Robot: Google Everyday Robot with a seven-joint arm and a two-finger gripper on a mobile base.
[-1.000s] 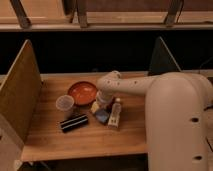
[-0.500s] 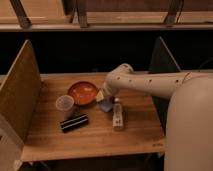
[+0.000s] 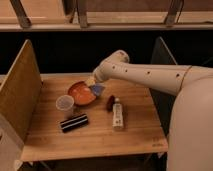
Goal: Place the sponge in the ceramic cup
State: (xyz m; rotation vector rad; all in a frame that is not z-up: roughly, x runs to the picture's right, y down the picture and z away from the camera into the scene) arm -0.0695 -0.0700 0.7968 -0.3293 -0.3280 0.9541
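Observation:
My gripper (image 3: 93,84) hangs at the end of the white arm that reaches in from the right. It is shut on the sponge (image 3: 97,90), whose blue-grey face shows just above the right rim of the orange-red bowl (image 3: 79,94). The ceramic cup (image 3: 65,103), small, pale and round, stands upright on the wooden table (image 3: 100,140), touching the bowl's front-left side. It sits to the left of the gripper and a little nearer the camera. I see nothing in the cup.
A black white-striped block (image 3: 74,122) lies in front of the cup. A white bottle (image 3: 118,114) lies on its side right of centre, with a small dark red object (image 3: 110,102) beside it. Upright panels (image 3: 20,95) wall the table's left and right sides.
The gripper has risen from the table near the bottle and moved left and back, carrying the sponge up over the bowl's right edge. The arm's body has swung away to the right.

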